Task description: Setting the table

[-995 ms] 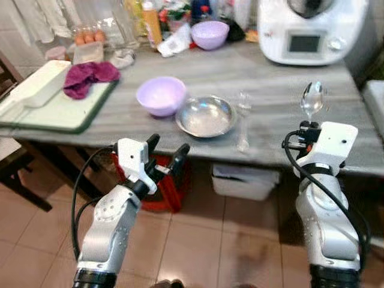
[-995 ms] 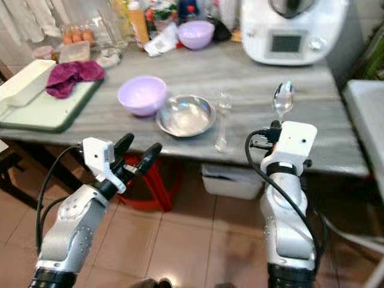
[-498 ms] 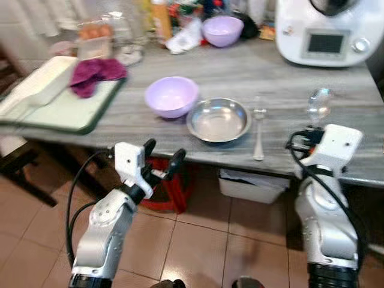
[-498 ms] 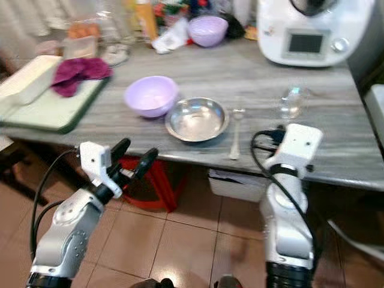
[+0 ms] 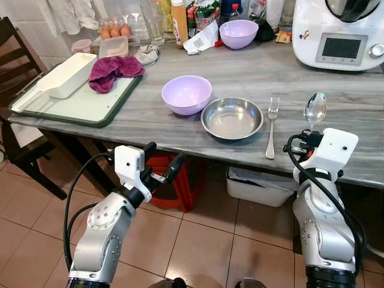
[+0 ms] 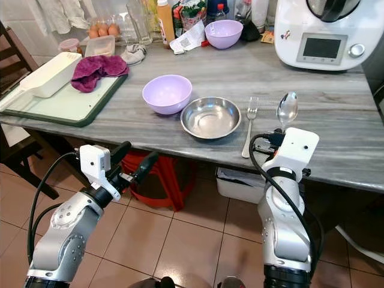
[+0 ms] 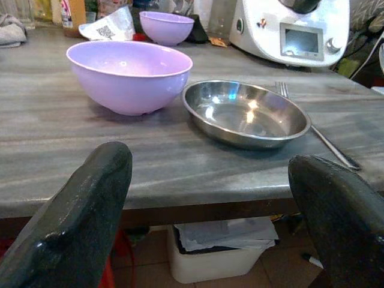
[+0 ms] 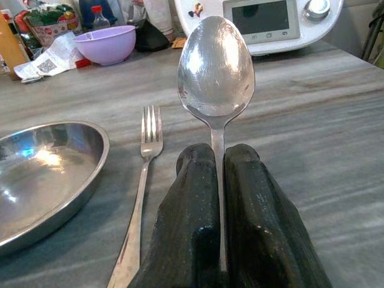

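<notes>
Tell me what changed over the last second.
Mostly the camera moved: the view shifted and sharpened as the robot settled at the table. The right gripper stays shut on the spoon, upright. The left gripper stays open in front of the edge. Fork, metal dish and bowl unmoved.

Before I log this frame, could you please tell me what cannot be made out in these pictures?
- Spoon handle: right wrist view, hidden between the shut fingers of the right gripper.
- Mixer top: left eye view, cut off by the frame edge.
- Bin contents: left eye view, hidden under the table.
</notes>
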{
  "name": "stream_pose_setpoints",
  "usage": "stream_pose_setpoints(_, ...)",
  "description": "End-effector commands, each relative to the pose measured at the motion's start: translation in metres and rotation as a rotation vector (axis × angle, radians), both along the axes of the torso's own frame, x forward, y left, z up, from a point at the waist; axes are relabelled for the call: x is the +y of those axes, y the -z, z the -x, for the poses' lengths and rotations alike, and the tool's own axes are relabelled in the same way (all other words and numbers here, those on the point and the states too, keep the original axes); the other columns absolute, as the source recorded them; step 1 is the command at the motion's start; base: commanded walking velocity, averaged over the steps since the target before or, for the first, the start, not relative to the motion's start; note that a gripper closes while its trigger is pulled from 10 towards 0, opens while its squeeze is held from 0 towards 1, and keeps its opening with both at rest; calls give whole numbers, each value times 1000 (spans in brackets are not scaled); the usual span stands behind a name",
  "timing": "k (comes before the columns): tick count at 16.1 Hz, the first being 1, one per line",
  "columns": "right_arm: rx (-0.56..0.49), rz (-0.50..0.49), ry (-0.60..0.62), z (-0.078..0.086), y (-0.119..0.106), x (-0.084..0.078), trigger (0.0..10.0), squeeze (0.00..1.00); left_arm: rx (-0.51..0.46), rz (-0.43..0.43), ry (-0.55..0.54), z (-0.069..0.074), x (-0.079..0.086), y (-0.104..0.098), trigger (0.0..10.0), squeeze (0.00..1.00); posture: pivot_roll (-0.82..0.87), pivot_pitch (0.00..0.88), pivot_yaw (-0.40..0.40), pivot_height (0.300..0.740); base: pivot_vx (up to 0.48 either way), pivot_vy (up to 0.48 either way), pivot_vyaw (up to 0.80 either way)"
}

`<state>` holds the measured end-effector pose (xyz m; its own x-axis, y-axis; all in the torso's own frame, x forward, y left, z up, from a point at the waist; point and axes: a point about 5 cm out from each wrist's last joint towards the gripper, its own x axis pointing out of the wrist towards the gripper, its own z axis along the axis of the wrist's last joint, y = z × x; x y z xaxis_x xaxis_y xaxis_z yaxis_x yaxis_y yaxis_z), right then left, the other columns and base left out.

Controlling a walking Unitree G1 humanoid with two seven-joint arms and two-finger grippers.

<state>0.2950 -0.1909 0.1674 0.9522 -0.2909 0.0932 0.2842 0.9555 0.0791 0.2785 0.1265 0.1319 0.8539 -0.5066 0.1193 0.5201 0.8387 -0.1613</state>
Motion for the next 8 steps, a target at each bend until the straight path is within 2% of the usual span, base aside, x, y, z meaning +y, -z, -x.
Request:
stream_pose_setpoints(1,-10,-2,-1,-1,-4,1,10000,0,-9,-20,4,2,4,-2,10000,0,-158,174,119,740,0,0,0)
stream_pose_setpoints(4,-13,-5,11,-5,-6,-5,10000,0,-9,-21,10,3,3,-3,10000,0,-154,170,118,740,0,0,0)
stream_pose_setpoints(8,-3,-34,4,-15,-9,-6,10000,0,-9,-21,21,3,2,-3,10000,0,-151,174,117,740,0,0,0)
